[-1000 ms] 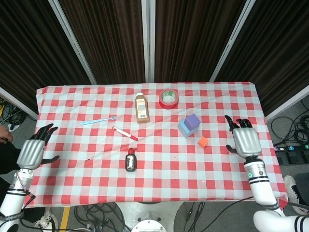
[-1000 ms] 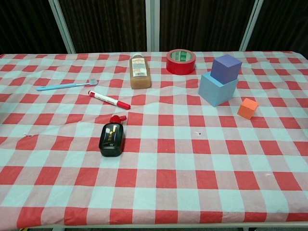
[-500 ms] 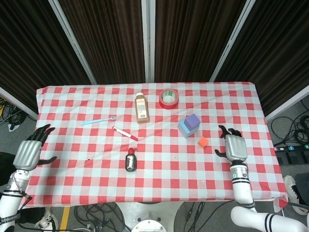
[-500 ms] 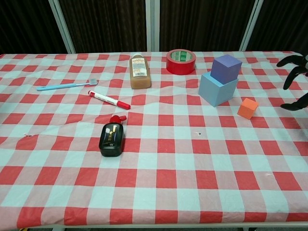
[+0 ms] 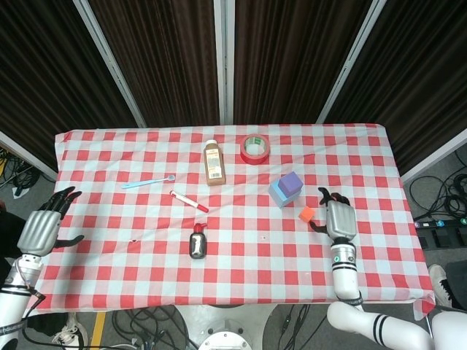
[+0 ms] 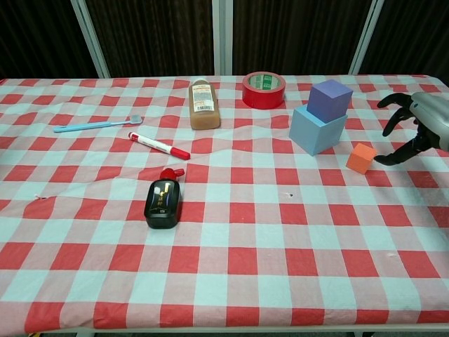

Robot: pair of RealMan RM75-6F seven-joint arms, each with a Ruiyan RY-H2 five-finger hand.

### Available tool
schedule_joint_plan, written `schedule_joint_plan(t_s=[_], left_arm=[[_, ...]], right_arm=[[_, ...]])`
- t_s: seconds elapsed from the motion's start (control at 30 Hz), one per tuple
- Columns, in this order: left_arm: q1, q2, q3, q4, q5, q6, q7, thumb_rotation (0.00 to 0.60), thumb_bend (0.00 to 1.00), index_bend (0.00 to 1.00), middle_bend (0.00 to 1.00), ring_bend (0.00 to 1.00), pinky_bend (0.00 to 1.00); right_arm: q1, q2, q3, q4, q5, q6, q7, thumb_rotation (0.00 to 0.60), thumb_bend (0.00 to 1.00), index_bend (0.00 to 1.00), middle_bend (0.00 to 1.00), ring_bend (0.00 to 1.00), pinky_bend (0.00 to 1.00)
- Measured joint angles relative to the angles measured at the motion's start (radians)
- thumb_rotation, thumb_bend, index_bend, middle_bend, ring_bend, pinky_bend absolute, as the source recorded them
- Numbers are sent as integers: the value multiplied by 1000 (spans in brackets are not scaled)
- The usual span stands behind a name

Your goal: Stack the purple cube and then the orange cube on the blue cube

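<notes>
Resting on the blue cube (image 6: pixel 317 130), the purple cube (image 6: pixel 330 99) is stacked. Right hand (image 6: pixel 415 130) fingers (image 6: pixel 390 159) spread, grasping nothing, orange cube (image 6: pixel 361 158) just beside the fingertips. Left hand (image 5: pixel 41 227) fingers likewise released.

The purple cube (image 5: pixel 291 182) sat on the blue cube (image 5: pixel 280 194); the right hand (image 5: pixel 336 218) hovered, fingers spread, just beside the orange cube (image 5: pixel 306 214).

Dark curtains (image 5: pixel 175 58) with pale strips hang behind the checkered table (image 5: pixel 241 270); cables (image 5: pixel 438 189) litter grey floor

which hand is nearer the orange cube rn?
Right. The right hand hangs open just beside the orange cube, not touching it. The left hand is off the table's far left edge, open.
</notes>
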Motion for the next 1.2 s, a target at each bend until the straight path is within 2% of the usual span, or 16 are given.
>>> schedule_joint_plan(t_s=[0.6, 0.83, 1.03, 1.2], left_arm=[[-4, 1, 6, 45, 8, -5, -51, 600, 86, 193, 194, 134, 322], [-8, -1, 7, 54, 13, -7, -63, 600, 86, 193, 194, 134, 321], [-9, -1, 10, 51, 13, -9, -63, 600, 86, 193, 195, 134, 322], [-9, -1, 11, 44, 14, -8, -58, 600, 86, 193, 195, 134, 322]], right_arm=[[4, -130, 51, 152, -8, -40, 22, 600, 106, 167, 415, 165, 166], [9, -153, 69, 186, -9, -68, 21, 600, 130, 168, 474, 216, 165], [6, -157, 74, 190, -21, -72, 23, 600, 159, 167, 515, 245, 165], [-9, -136, 72, 151, -43, -53, 30, 600, 168, 167, 519, 246, 164]])
